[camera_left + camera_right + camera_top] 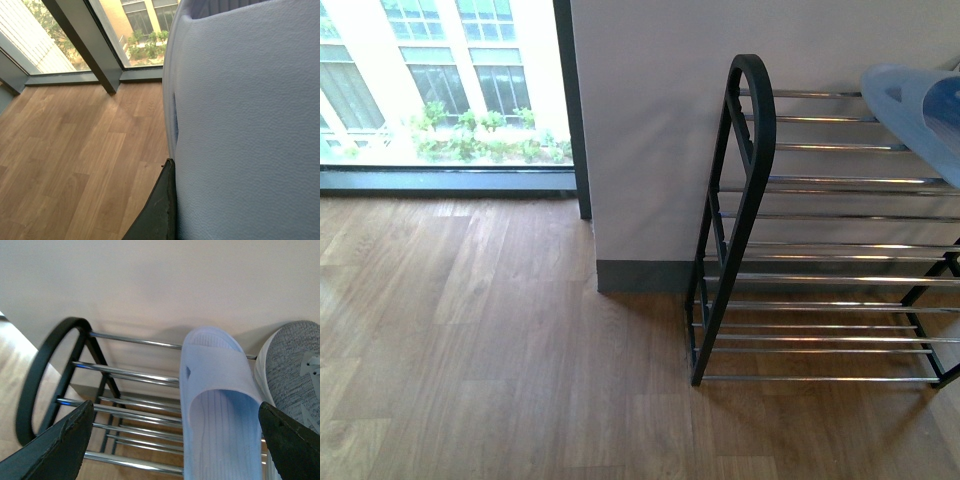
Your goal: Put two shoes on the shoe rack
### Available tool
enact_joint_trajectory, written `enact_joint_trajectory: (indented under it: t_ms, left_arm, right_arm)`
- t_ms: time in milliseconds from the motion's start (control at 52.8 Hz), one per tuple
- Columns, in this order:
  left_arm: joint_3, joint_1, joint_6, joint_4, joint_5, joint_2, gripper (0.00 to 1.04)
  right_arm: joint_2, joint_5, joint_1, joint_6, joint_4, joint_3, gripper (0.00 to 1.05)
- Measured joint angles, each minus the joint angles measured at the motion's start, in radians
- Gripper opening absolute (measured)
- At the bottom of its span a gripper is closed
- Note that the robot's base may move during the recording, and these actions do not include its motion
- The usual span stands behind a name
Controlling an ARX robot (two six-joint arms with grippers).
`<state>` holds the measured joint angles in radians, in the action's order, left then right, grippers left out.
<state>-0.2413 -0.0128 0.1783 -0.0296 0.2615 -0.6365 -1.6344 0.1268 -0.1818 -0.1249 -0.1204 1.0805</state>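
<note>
From my front camera, the shoe rack [820, 230] stands on the wood floor against a white wall, and a pale blue slide sandal [920, 110] overhangs its top tier at the rack's right end. Neither arm shows here.

My left wrist camera is filled by a pale blue pebbled sandal [240, 125] pressed against one dark finger [157, 210]. I judge the left claw is pinching it, though I cannot tell for certain.

My right wrist camera looks between the spread fingers of the right claw [175, 440], which holds nothing. A slide sandal [220, 405] lies on the rack's top bars [130, 372], just beside a grey knit sneaker [295, 370]. The slide looks light, rubbery and flexible; I would grip its strap.
</note>
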Motion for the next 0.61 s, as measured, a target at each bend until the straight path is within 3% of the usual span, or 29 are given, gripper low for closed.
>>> enact_joint_trajectory:
  t_ms: [322, 474, 606]
  left_arm:
    - [0.000, 0.000, 0.000, 0.000, 0.000, 0.000, 0.02]
    - [0.000, 0.000, 0.000, 0.000, 0.000, 0.000, 0.02]
    - [0.000, 0.000, 0.000, 0.000, 0.000, 0.000, 0.02]
  right_arm:
    - [0.367, 0.269, -0.114, 0.129, -0.157, -0.304, 0.96]
    - [0.599, 0.489, -0.209, 0.189, -0.216, -0.471, 0.96]
    - [0.759, 0.587, -0.288, 0.232, -0.270, -0.589, 0.96]
